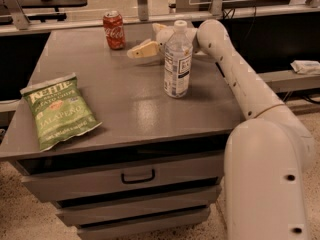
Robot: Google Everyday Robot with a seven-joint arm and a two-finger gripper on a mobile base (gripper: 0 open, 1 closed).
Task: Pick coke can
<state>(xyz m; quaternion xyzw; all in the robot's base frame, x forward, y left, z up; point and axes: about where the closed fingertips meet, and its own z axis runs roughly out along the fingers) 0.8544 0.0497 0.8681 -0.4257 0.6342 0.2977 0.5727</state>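
Note:
The red coke can point(114, 30) stands upright near the far left edge of the grey cabinet top point(125, 104). My gripper point(143, 40) reaches in from the right behind the clear water bottle point(177, 60), low over the tabletop. Its beige fingers point(142, 50) are spread and point left toward the can, a short gap to the can's right. It holds nothing. The bottle hides part of the wrist.
A green chip bag point(58, 109) lies flat at the front left of the top. The cabinet has drawers below point(137, 176). A metal rail point(150, 18) runs behind the far edge. My white arm point(240, 84) crosses the right side.

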